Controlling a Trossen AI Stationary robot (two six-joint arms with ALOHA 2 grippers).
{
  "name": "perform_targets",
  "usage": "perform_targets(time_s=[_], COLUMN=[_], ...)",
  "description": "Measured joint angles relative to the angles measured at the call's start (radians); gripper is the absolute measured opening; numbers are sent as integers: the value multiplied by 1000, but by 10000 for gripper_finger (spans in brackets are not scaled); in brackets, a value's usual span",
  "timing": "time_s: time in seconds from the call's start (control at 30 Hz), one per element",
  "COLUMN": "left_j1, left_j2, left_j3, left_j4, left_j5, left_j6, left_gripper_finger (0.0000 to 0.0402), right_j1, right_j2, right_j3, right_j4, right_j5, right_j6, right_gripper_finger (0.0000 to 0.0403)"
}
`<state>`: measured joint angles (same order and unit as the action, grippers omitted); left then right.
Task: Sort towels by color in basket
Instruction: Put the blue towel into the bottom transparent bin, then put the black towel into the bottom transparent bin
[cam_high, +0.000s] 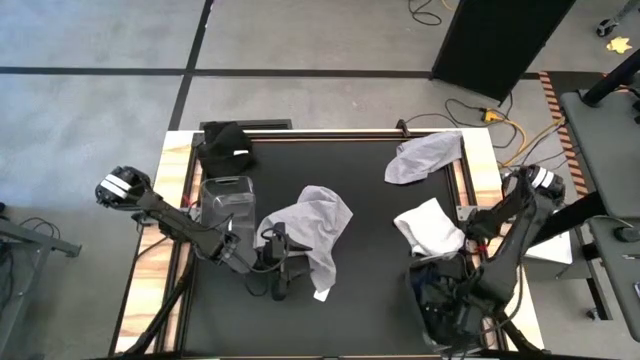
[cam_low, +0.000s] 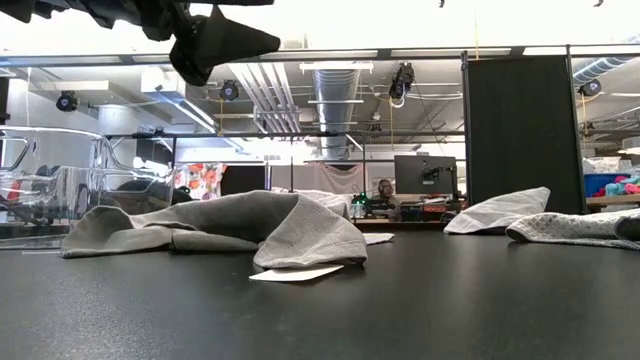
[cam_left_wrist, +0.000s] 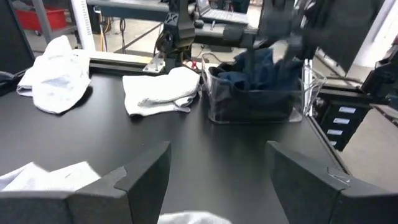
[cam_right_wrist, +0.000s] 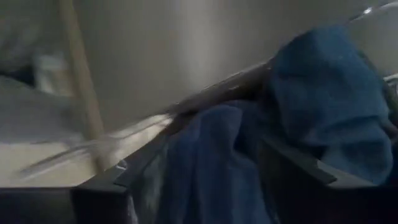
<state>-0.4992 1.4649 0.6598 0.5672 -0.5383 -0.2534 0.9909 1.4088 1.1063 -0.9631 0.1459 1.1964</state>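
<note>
A light grey towel (cam_high: 315, 225) (cam_low: 230, 225) lies crumpled mid-table, with its white tag (cam_low: 295, 272) flat on the surface. My left gripper (cam_high: 278, 255) (cam_left_wrist: 217, 177) hangs open above the towel's left edge, well clear of it (cam_low: 215, 45). At the table's near right, a clear basket (cam_high: 425, 290) (cam_left_wrist: 261, 109) holds navy towels (cam_right_wrist: 323, 106). My right gripper (cam_right_wrist: 217, 177) is down in this basket, open, with navy cloth between and beyond its fingers. A white towel (cam_high: 430, 225) (cam_left_wrist: 158, 90) and another grey towel (cam_high: 425, 155) (cam_left_wrist: 56, 74) lie on the right. My right gripper stands open among the navy towels (cam_right_wrist: 211, 155) in the basket, coming from above. Whether its fingers touch the cloth, I cannot tell.
A second clear basket (cam_high: 228, 200) (cam_low: 50, 185) stands at the table's left, just beyond my left arm. A black towel (cam_high: 225, 145) sits at the far left corner. Bare black tabletop lies between the centre towel and the right-hand basket. Cables run on the floor past the far right.
</note>
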Motion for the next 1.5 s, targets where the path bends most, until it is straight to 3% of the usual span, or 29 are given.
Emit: perform_targets(time_s=[0.17, 0.37, 0.5, 0.6, 0.73, 0.9, 1.13, 1.3, 1.5], left_j1=[0, 0, 0, 3, 17, 57, 134, 198, 304], left_j2=[-40, -40, -20, -18, -27, -50, -80, -89, -100], left_j3=[0, 0, 0, 0, 1, 37, 155, 253, 312], left_j4=[-63, -73, -79, -78, -78, -162, -497, -819, -1006], left_j5=[0, 0, 15, 89, 107, 134, 138, 138, 155], left_j6=[-30, -46, -62, -70, -69, -63, -97, -156, -170], left_gripper_finger=[246, 246, 246, 246, 246, 246, 246, 246, 246], right_j1=[2, 33, 51, 52, 35, 20, 27, 30, 30], right_j2=[-37, 4, 92, 175, 238, 216, 92, 23, -36], right_j3=[21, -25, -93, -129, -128, -85, -36, -20, -19], right_j4=[-60, -166, -60, 114, 233, 218, 84, 42, 48], right_j5=[-97, -172, -320, -426, -500, -479, -465, -350, -214], right_j6=[77, 207, 245, 253, 325, 378, 436, 423, 361], right_gripper_finger=[257, 249, 241, 240, 247, 265, 276, 266, 254])
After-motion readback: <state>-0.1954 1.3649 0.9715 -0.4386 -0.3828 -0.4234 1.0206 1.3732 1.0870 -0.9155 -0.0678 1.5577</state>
